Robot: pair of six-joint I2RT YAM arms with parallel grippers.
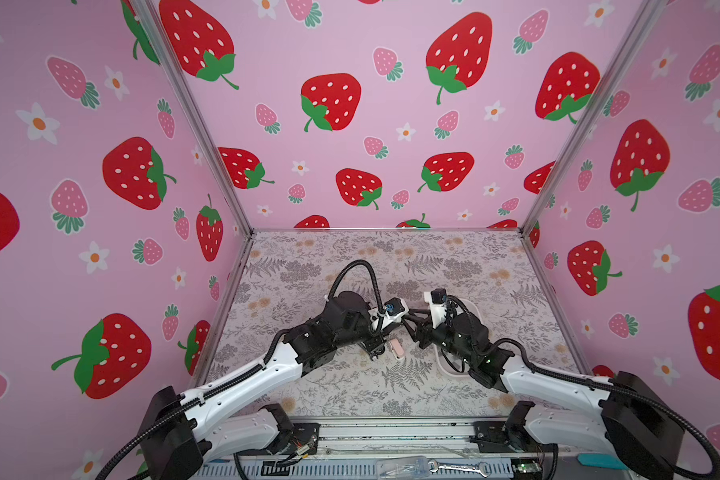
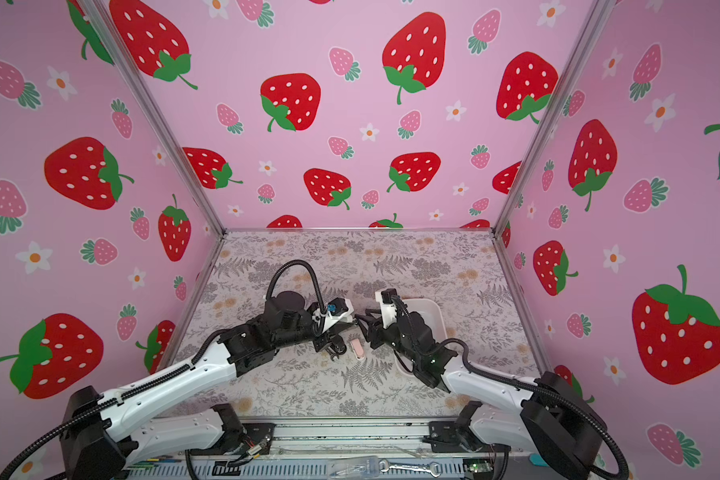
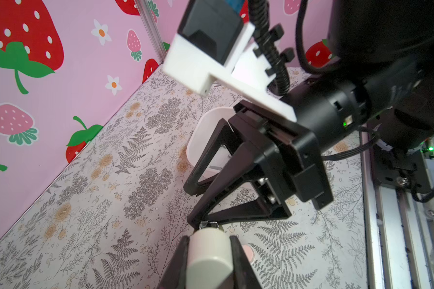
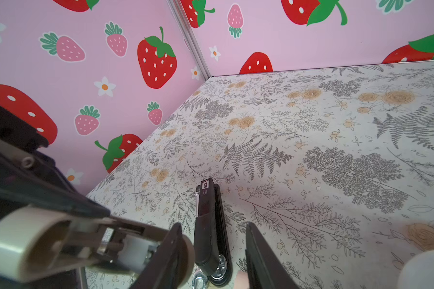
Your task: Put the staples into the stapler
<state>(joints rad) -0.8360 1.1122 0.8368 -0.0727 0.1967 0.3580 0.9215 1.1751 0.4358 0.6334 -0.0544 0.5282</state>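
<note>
The stapler [image 4: 209,225] is long, thin and black. It lies near the middle of the tabletop [image 4: 336,125] and looks shut. One end has a small white label (it points toward the far left corner). The other end shows shiny silver metal, closer to the front edge.
</note>
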